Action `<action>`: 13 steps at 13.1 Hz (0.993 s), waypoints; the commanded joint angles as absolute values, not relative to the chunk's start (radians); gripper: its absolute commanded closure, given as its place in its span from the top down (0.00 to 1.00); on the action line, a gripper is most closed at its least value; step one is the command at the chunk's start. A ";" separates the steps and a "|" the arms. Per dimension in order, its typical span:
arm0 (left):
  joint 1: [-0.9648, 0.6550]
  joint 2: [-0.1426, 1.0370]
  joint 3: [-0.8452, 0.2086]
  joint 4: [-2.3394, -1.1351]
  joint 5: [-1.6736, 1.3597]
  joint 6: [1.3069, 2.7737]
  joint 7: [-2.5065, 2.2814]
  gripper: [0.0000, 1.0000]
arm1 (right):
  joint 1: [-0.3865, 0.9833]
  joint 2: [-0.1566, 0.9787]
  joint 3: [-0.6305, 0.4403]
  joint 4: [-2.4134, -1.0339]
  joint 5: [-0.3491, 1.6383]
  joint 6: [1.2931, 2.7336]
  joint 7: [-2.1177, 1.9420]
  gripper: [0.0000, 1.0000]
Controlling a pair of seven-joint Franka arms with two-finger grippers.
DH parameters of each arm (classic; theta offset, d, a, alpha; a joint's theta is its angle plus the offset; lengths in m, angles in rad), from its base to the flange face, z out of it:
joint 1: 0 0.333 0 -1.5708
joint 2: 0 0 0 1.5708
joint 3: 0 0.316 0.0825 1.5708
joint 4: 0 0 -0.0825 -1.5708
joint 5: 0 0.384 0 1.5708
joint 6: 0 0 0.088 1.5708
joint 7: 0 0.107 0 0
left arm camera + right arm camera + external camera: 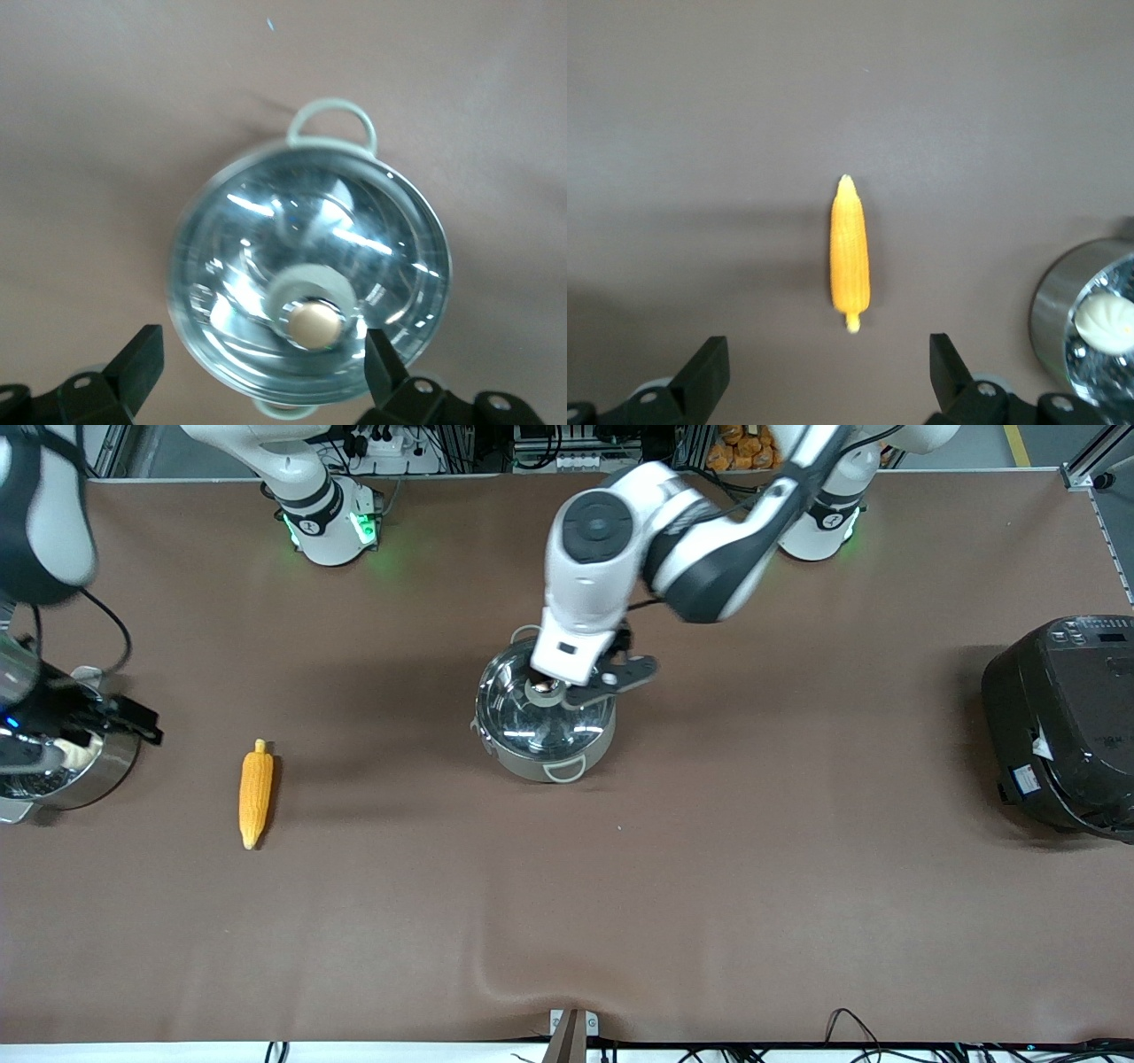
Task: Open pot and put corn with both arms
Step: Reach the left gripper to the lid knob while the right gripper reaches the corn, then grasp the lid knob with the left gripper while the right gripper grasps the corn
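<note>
The pot (545, 735) stands mid-table with its glass lid (532, 722) on and the tan knob (542, 688) on top. My left gripper (567, 686) hangs open well above the lid. In the left wrist view the knob (314, 325) lies between the spread fingers, closer to one fingertip (376, 354), and my left gripper (261, 354) touches nothing. The corn (255, 797) lies on the table toward the right arm's end. My right gripper (133, 722) is open and empty in the air beside it. The corn (850, 257) shows ahead of my right gripper (828, 359).
A steel steamer pot (80, 771) with a white bun (1106, 323) stands at the right arm's end of the table, under the right hand. A big black rice cooker (1063, 722) stands at the left arm's end. Brown cloth covers the table.
</note>
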State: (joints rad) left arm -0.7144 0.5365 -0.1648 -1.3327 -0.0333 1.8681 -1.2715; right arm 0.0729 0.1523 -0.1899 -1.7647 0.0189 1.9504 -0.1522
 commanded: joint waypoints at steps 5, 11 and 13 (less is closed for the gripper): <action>-0.769 0.637 -0.149 -1.289 -0.005 1.891 -1.377 1.00 | 0.043 0.363 -0.178 -1.891 0.032 2.330 -0.181 1.00; -0.790 0.658 -0.150 -1.301 0.017 1.894 -1.381 0.98 | 0.051 0.460 -0.167 -1.927 0.035 2.413 -0.204 1.00; -0.787 0.660 -0.150 -1.301 0.017 1.894 -1.381 0.94 | 0.051 0.480 -0.163 -1.937 0.038 2.419 -0.241 1.00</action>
State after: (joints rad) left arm -0.7803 0.6478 -0.1583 -1.3220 -0.0108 1.8972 -1.3556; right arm 0.0615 0.4751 -0.1758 -1.9168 0.0194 2.4051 -0.1952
